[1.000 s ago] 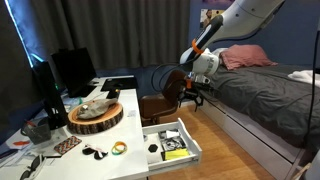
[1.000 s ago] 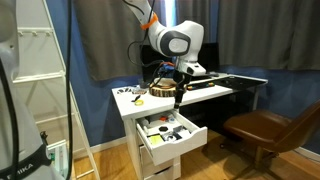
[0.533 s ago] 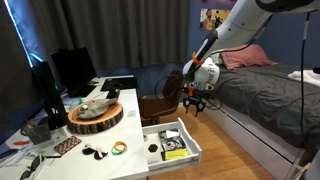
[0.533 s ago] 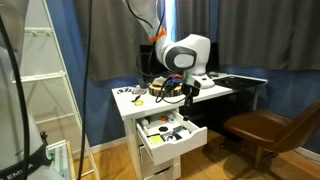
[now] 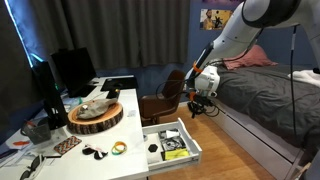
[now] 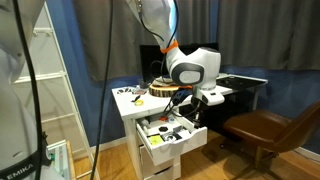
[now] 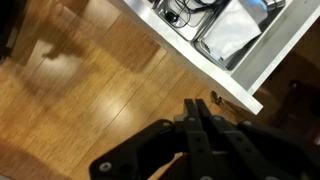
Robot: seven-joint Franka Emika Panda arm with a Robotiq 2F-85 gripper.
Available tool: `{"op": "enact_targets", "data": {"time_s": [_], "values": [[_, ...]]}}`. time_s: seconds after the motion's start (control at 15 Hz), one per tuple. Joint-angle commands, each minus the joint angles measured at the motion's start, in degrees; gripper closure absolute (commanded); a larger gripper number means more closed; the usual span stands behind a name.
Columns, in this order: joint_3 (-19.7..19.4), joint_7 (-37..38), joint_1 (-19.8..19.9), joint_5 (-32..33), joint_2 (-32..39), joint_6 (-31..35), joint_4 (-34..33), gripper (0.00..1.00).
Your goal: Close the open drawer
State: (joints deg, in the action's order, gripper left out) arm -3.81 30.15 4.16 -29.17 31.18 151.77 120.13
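The open drawer juts out of the white desk in both exterior views, holding small items. My gripper hangs just beyond the drawer's front panel, out over the floor. In the wrist view the drawer's white front runs diagonally across the top, and my gripper points toward it from below. The fingers are pressed together with nothing between them. I see no contact with the drawer front.
A brown office chair stands close to the drawer. A bed lies behind the arm. The desk top carries a round wooden piece and a monitor. A white ladder stands beside the desk. Wooden floor lies below.
The gripper has gone from open to shut. The arm has lowered and shifted toward the front of the open drawer. The drawer itself has not moved.
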Motion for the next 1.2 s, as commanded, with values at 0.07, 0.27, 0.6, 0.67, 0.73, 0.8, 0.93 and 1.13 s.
{"op": "enact_targets", "data": {"time_s": [0.07, 0.27, 0.6, 0.67, 0.73, 0.8, 0.93, 1.13], "values": [[3.4, -2.0, 4.1, -6.2, 6.8, 0.5, -5.2, 1.0], [2.5, 0.0, 4.0, -8.1, 10.1, 0.5, -7.1, 1.0], [3.5, 0.7, 4.3, -14.1, 14.9, 2.6, -10.5, 1.0], [3.9, 0.8, 4.4, -15.8, 15.7, 2.8, -11.3, 1.0], [4.4, 0.7, 4.5, -17.5, 16.4, 2.7, -12.1, 1.0], [5.0, 0.3, 4.7, -19.4, 16.9, 2.7, -12.9, 1.0], [5.7, 0.0, 4.4, -22.6, 17.8, 2.2, -14.3, 1.0], [6.4, -0.7, 4.1, -26.6, 19.0, 1.9, -16.3, 1.0]]}}
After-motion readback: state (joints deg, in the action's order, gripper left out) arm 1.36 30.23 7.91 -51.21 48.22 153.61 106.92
